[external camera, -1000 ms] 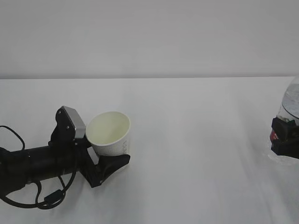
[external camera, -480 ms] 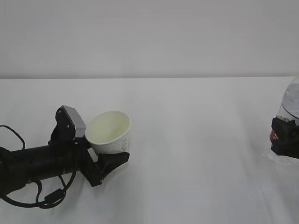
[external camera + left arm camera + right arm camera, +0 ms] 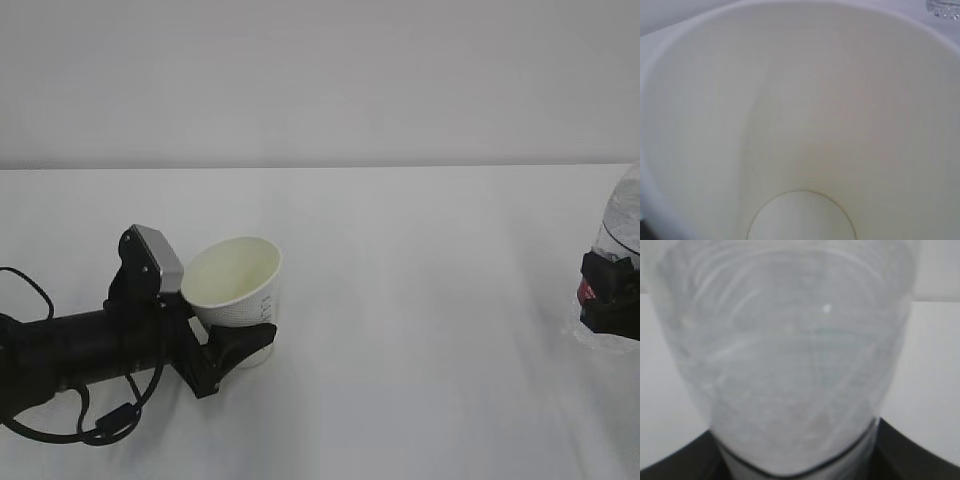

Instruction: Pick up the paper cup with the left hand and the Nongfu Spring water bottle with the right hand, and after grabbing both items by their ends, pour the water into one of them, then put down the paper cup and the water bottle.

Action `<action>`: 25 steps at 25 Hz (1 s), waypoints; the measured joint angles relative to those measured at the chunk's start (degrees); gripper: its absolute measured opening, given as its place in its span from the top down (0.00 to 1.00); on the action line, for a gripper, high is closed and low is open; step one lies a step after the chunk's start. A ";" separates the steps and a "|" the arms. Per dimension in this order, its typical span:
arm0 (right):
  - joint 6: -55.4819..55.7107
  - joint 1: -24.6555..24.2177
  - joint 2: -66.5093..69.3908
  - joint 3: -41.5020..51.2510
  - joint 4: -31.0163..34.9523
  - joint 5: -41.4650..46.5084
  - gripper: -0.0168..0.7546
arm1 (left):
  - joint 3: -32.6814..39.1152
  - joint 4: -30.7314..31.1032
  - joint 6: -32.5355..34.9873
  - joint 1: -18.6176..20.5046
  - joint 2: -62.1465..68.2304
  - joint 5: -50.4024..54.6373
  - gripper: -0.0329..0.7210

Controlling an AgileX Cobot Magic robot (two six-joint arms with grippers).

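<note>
White counter (image 3: 400, 330) carries the paper cup (image 3: 235, 290) left of its middle, gripped by the left gripper (image 3: 225, 345), while the right gripper (image 3: 610, 300) clamps the Nongfu Spring water bottle (image 3: 622, 215) at the right edge.

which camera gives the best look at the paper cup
The exterior view: the whole paper cup shows there, tilted, with the left hand closing round its lower part. The left wrist view shows only its cream inside and round bottom. The right wrist view shows none of it, only the bottle.
</note>
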 joint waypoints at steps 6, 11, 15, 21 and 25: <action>0.00 0.00 0.00 0.00 0.00 0.00 0.46 | 0.00 -0.13 0.00 0.00 -0.33 0.00 0.22; 0.00 0.00 0.00 0.00 0.00 0.00 0.46 | -0.02 -0.24 0.00 -1.40 -0.33 0.00 0.22; 0.00 0.00 0.00 0.00 0.00 0.00 0.46 | -1.34 -1.15 0.00 -4.16 -0.33 0.00 0.22; 0.00 0.00 0.00 0.00 0.00 0.00 0.46 | -4.52 -2.45 -1.70 -7.11 -0.33 0.00 0.22; 0.00 0.00 0.00 0.00 0.00 0.00 0.46 | -6.11 -2.69 -4.02 -8.51 -0.33 0.00 0.22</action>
